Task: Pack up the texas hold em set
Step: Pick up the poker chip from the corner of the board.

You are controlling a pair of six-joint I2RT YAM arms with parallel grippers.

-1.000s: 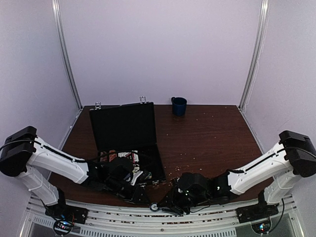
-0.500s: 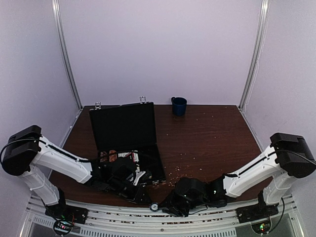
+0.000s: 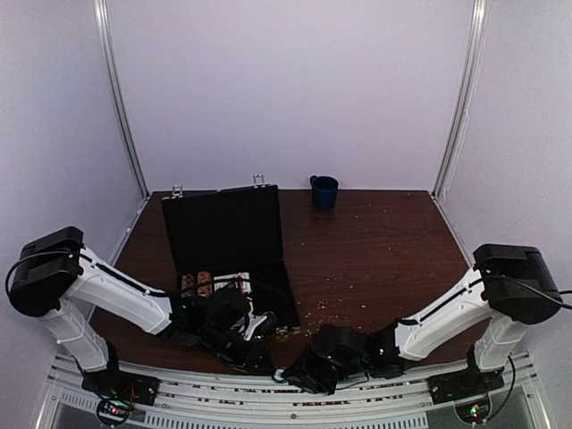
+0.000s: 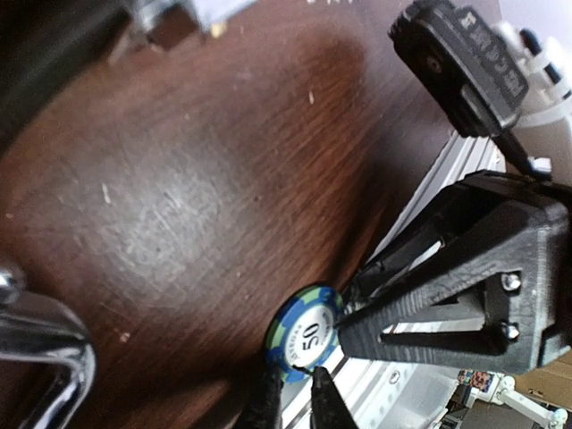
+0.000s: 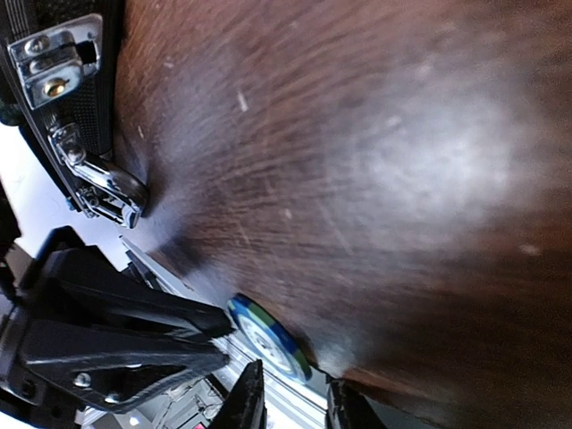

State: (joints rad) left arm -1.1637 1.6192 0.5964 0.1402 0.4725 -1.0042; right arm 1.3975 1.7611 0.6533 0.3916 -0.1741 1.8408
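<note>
The black case (image 3: 223,228) stands open at the left, lid upright, with chip rows (image 3: 198,283) and cards (image 3: 238,284) in its tray. One blue-green "50" poker chip (image 3: 280,375) (image 4: 307,336) (image 5: 268,340) hangs over the table's front edge. My left gripper (image 3: 267,365) (image 4: 295,398) has closed to a narrow slit, both tips close to the chip's near rim. My right gripper (image 3: 294,378) (image 5: 295,404) faces it from the other side. Its fingers (image 4: 429,313) stand apart, one tip touching the chip's opposite rim.
A dark blue mug (image 3: 323,191) sits at the back centre. Small crumbs (image 3: 315,313) dot the brown table (image 3: 384,250). The case's silver latch (image 5: 63,54) and handle (image 5: 107,192) lie close beside both grippers. The metal rail (image 3: 384,399) runs just below the table edge.
Both grippers have crept toward the chip at the table's front edge, the right one sinking lower. The left jaws have narrowed near the chip's rim. The chip has stayed in place.
</note>
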